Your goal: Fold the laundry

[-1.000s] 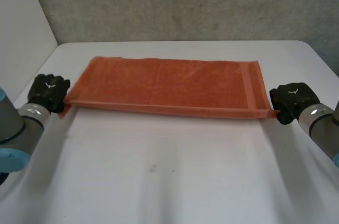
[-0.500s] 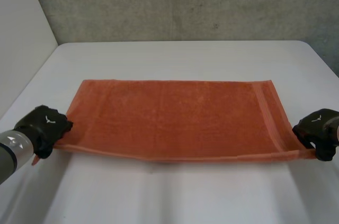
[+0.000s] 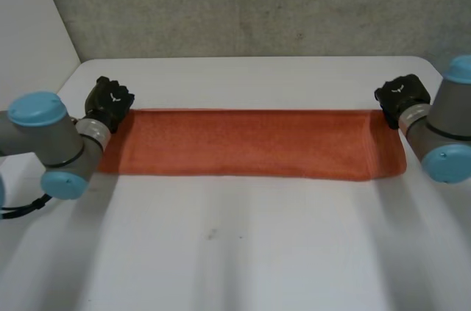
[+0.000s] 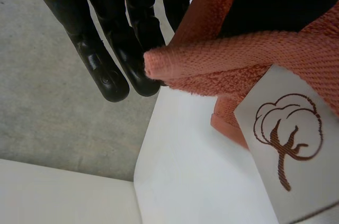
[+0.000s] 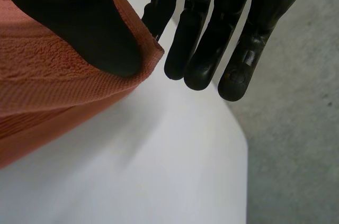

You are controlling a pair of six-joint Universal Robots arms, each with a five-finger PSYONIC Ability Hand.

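Both arms reach toward the desk's [image 3: 235,252] far side. The left hand [image 3: 109,101] and the right hand [image 3: 401,94] each pinch a far corner of the orange towel [image 3: 250,142] between thumb and straight fingers. The towel lies doubled and flat across the desk, well inside the edges, with open surface in front.

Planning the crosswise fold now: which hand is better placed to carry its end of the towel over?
Probably the right hand: its thumb pins the orange towel's corner flat. At the left hand, the corner is bunched, label hanging loose.
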